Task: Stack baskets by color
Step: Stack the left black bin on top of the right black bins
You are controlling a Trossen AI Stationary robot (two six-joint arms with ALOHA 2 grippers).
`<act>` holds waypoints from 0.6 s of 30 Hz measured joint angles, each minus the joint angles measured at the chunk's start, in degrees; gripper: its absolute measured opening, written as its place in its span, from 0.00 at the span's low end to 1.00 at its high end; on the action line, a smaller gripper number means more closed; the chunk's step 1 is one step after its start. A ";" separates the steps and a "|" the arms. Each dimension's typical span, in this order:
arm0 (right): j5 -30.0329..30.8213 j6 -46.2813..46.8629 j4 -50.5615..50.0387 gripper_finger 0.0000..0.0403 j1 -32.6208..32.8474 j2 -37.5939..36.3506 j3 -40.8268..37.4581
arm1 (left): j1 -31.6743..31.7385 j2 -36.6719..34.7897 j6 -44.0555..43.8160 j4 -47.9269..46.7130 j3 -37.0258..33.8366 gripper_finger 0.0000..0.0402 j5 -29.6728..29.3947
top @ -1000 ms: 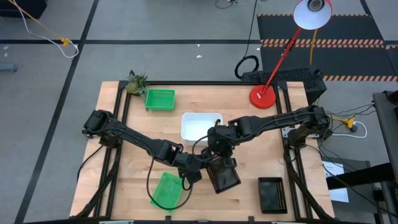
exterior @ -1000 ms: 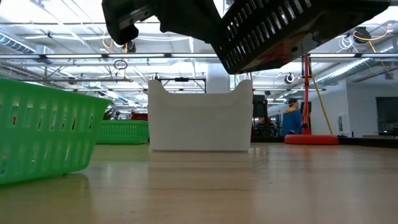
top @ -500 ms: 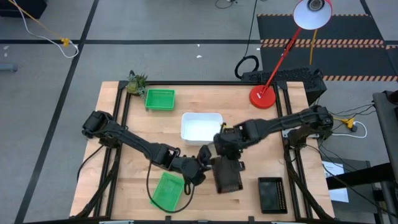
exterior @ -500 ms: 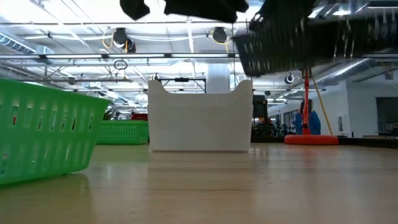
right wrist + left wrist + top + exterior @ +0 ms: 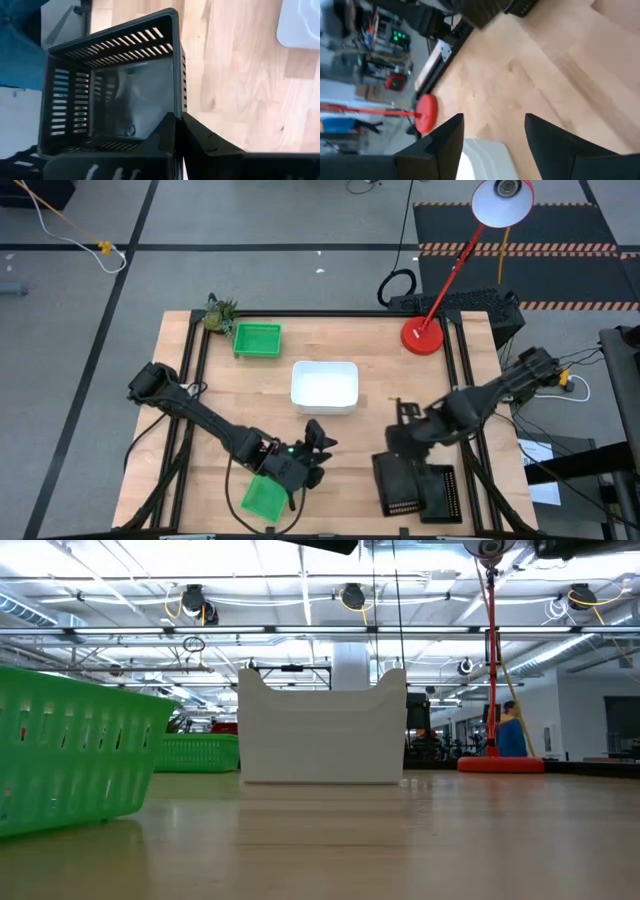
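Two black baskets now meet: right gripper, jaws clamped on a black basket, carried it from the white basket beside its twin; left gripper released, jaws wide.

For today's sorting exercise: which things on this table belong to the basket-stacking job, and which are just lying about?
Part of the job:
- white basket
- far green basket
- near green basket
- black basket held by the right gripper
- second black basket on the table

Just lying about:
- red lamp base
- leafy toy
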 joint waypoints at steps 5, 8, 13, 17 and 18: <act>2.20 7.38 -1.10 0.02 5.57 -2.85 0.00 | -0.66 0.00 -10.86 -1.60 0.00 0.49 -0.05; 2.70 10.75 -1.16 0.02 9.01 -4.31 0.00 | -1.33 0.02 -16.83 -2.24 0.00 0.47 0.06; 5.16 16.47 -0.79 0.02 14.24 -6.75 -0.75 | -3.30 0.03 -21.19 -2.13 0.00 0.44 0.98; 7.23 22.15 -0.10 0.02 18.55 -8.99 -4.30 | -4.99 0.07 -23.43 -2.07 0.00 0.43 1.02; 7.25 23.60 0.45 0.02 19.51 -9.53 -5.49 | -5.43 0.09 -23.49 -2.06 0.00 0.43 1.02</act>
